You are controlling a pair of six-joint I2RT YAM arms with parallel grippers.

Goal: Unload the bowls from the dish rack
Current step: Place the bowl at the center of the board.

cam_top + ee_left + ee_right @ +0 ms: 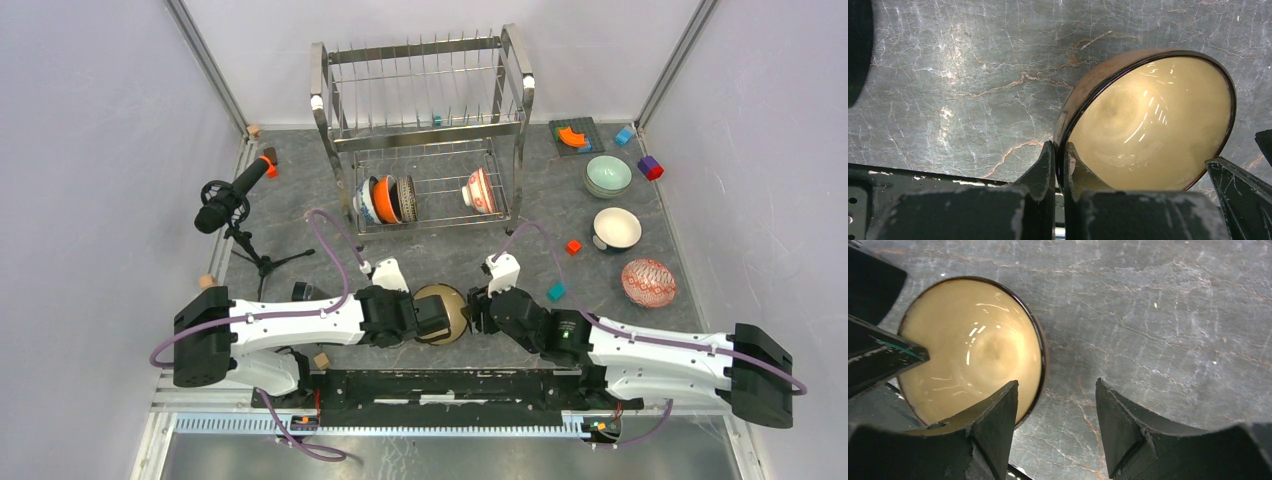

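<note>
The dish rack stands at the back centre. In its lower tier a blue-and-white, an orange and a dark patterned bowl stand on edge at the left, and a red-patterned bowl at the right. A brown-gold bowl hangs tilted low over the front of the table. My left gripper is shut on its rim. My right gripper is open at the bowl's opposite side, one finger over the bowl's inside and the rim in the gap.
On the right of the table sit a pale green bowl, a white bowl and a red-patterned bowl. Small coloured blocks lie among them. A microphone on a tripod stands at the left.
</note>
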